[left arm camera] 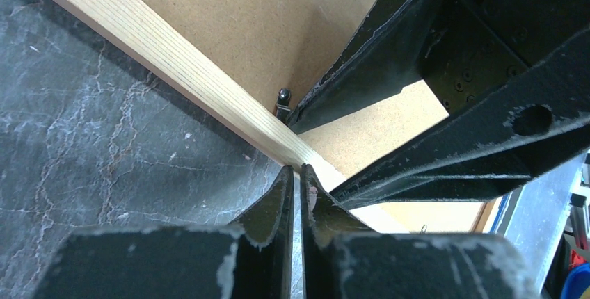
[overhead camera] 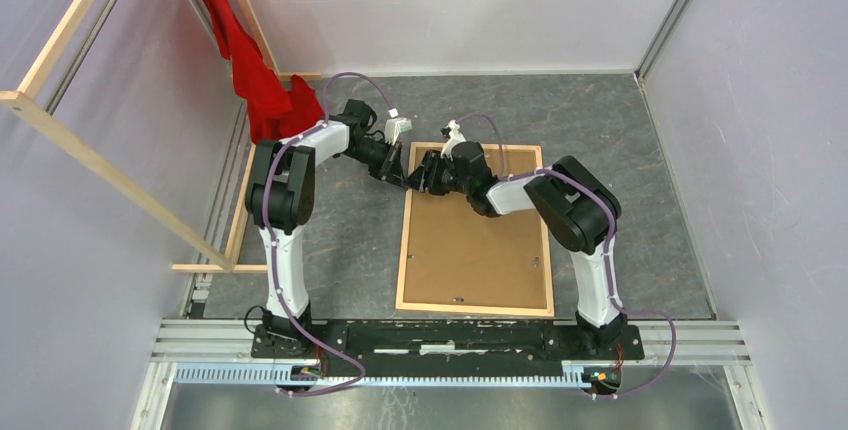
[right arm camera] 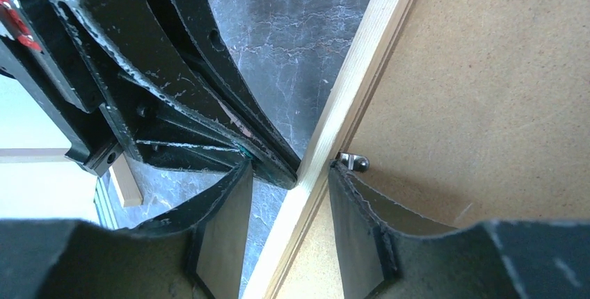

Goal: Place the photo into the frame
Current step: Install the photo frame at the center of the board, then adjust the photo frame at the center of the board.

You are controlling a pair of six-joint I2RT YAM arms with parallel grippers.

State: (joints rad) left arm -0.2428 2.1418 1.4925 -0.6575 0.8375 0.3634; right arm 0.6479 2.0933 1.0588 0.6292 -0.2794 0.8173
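Note:
The frame (overhead camera: 403,250) lies flat on the dark table, with a brown hardboard panel (overhead camera: 475,245) filling its back. The photo is hidden. Both grippers meet at the frame's left rail near its far corner. My left gripper (overhead camera: 407,176) (left arm camera: 297,169) is shut, empty, its tips against the rail's (left arm camera: 167,52) outer edge. My right gripper (overhead camera: 426,178) (right arm camera: 289,167) is open and straddles the rail (right arm camera: 369,55) without touching it. One finger is over the table, the other over the panel (right arm camera: 487,69) beside a small metal tab (right arm camera: 355,162) (left arm camera: 283,101).
A red cloth (overhead camera: 260,80) hangs at the back left over long wooden rails (overhead camera: 100,165). Light booth walls close in the table on three sides. A short wooden piece (right arm camera: 125,181) lies left of the frame.

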